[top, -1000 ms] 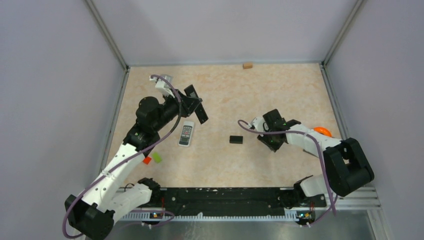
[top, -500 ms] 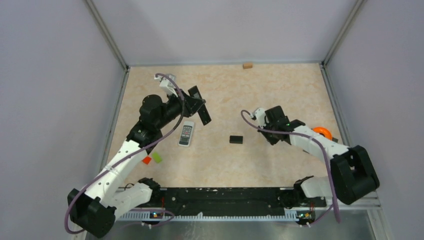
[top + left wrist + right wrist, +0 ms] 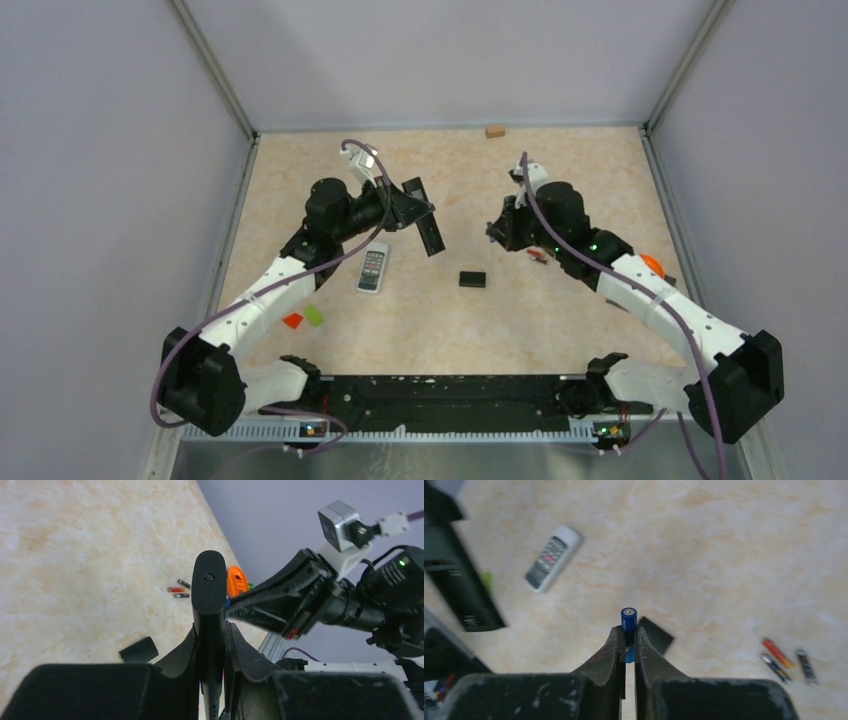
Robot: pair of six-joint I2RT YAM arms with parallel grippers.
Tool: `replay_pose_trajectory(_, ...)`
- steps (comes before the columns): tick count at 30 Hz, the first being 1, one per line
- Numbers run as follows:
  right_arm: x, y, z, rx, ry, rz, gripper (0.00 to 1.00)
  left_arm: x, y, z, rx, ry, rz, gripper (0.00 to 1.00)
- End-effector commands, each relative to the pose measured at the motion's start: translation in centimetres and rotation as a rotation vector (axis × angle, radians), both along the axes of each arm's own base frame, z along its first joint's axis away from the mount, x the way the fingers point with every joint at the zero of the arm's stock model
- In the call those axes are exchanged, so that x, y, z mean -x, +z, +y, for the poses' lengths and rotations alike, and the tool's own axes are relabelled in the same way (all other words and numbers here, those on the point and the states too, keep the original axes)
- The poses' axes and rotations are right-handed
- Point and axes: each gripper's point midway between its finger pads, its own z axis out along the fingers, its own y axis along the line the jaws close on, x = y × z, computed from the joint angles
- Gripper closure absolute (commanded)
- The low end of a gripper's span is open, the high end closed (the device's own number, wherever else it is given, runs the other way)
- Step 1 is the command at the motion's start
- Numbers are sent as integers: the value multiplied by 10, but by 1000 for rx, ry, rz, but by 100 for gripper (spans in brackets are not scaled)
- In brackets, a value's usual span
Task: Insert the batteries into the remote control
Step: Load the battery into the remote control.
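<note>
blue slim cylindrical battery sits pinched upright in the closed right gripper at centre of the right wrist view, held off the table facing the long black plastic remote control that the left gripper clamps edge-up, probably to present its battery bay.

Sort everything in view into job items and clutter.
Job items:
black remote, in left hand
blue battery, in right hand
three loose batteries
flat black piece, likely its cover

Clutter:
white remote
red block
green block
orange object
tan block
</note>
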Motion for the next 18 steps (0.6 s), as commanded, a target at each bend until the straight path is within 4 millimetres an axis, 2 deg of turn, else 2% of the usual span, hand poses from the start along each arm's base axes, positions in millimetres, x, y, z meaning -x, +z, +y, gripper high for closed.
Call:
replay_pose_trajectory(1,25,81,74,-335,90,-59,100,4,33,-15,130,-87,-22,100)
replay_pose_trajectory(4,37,106,96,-420,97,-113,100,6,36,-19,164,-118,-8,100)
replay_pose_trajectory(8,44,130,109,-473,108,-183,100,7,34,-20,174,-128,9,100)
replay_pose_trajectory(18,43,127,125,-371,112,-238,100,12,39,-22,209,-155,37,100)
